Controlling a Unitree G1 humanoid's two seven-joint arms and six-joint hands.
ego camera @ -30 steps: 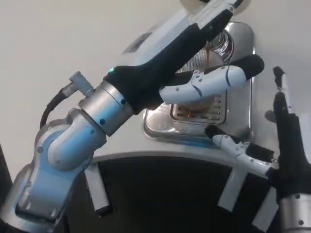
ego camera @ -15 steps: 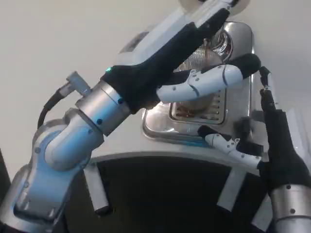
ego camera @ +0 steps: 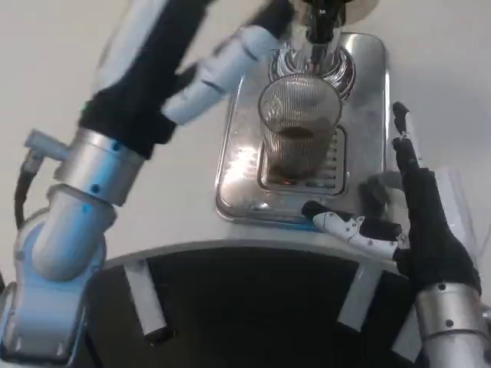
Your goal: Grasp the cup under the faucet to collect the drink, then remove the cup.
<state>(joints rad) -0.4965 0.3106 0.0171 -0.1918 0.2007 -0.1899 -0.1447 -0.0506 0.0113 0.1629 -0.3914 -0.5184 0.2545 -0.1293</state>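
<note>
A ribbed clear cup (ego camera: 298,126) stands upright on the steel drip tray (ego camera: 234,180), right under the faucet (ego camera: 322,24). Brown drink fills its lower part. My left hand (ego camera: 201,63) is blurred at the upper left of the cup, apart from it, its fingers (ego camera: 244,47) stretched toward the faucet and holding nothing. To the right of the tray my right hand (ego camera: 414,211) is open, its fingers pointing up and its thumb (ego camera: 349,228) reaching toward the tray's front edge. It does not touch the cup.
The tray sits on a white table (ego camera: 92,31) whose curved front edge (ego camera: 230,247) runs below it. A dark gap lies under that edge. A dark, blurred fingertip of my right hand shows at the tray's right side.
My left hand has swung up and to the left, off the cup and faucet, so the cup now stands uncovered. The right hand has edged closer to the tray.
</note>
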